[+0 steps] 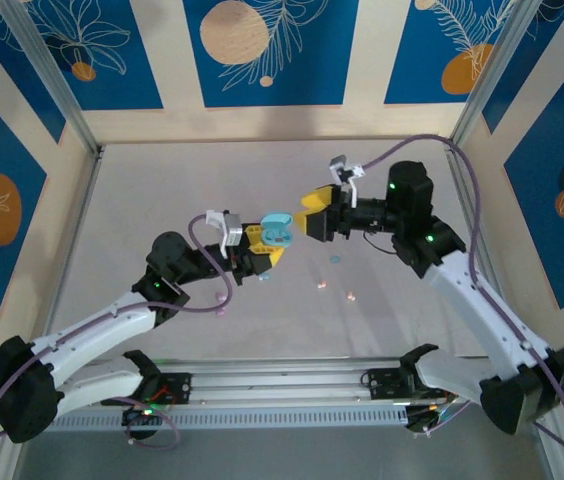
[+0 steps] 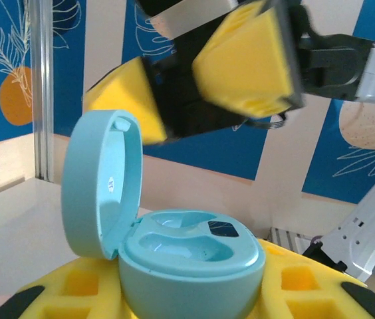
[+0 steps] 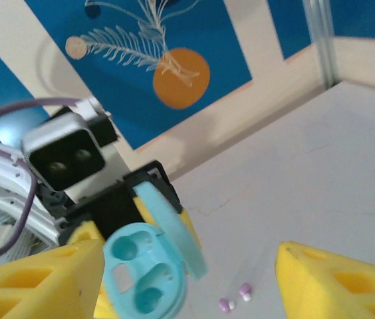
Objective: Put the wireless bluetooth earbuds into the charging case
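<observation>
Grey bench [image 1: 162, 190], enclosed by blue-patterned walls. The left claw [image 1: 268, 247] is clenched on the open light-blue charging case [image 1: 278, 229], held off the bench; the right claw [image 1: 312, 213] stands released just beside it, gripping nothing. Two lilac-pink earbuds [image 3: 235, 300] lie together on the bench.

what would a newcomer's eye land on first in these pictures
The open light blue case stands out, held up above the middle of the table by the left gripper. The right gripper, yellow fingers spread, faces it closely from the right. Tiny earbuds lie scattered on the table below.
</observation>
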Controlling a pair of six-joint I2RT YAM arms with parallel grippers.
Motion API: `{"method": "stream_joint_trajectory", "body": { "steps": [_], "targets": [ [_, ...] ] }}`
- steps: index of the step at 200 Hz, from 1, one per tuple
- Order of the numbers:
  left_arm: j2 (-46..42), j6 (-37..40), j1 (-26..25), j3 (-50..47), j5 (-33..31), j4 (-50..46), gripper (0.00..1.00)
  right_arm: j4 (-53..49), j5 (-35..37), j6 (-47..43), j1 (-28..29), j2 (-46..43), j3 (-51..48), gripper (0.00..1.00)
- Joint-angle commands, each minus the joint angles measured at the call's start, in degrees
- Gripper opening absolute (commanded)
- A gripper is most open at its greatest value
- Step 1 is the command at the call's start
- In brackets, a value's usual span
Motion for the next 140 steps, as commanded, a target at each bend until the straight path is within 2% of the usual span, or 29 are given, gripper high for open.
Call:
{"method": "stream_joint_trajectory", "body": {
  "steps": [1,26,53,93,118,140],
  "targets": [
    [-0.6,-1.5,-0.4,-0.5,-1.6,5.2,0.23,0.8,7.2,1.4,-0.9,-3.6,-1.8,0.70],
    [-0.9,-1.7,-0.5,-0.4,-1.8,5.2,0.23,-2.0,13.7,3.4,-2.6,-5.5,-3.5,0.71],
    [-1.8,-1.7,-0.5,-0.4,-2.7,4.9,0.23,-7.2,21.0,9.1,-6.2,-5.1,-4.8,0.66],
    [-3.1,-1.4,-0.5,-0.6,-3.5,4.1,0.23,-17.8,23.3,15.8,-12.3,-0.4,-5.8,0.54],
    [-4.0,-1.3,-0.5,-1.0,-4.1,3.3,0.23,-20.1,19.5,17.4,-16.3,3.5,-7.9,0.49],
    [-4.6,-0.9,-0.5,-2.0,-4.8,3.0,0.23,-24.5,24.2,17.0,-15.9,7.5,-7.1,0.47]
  ]
}}
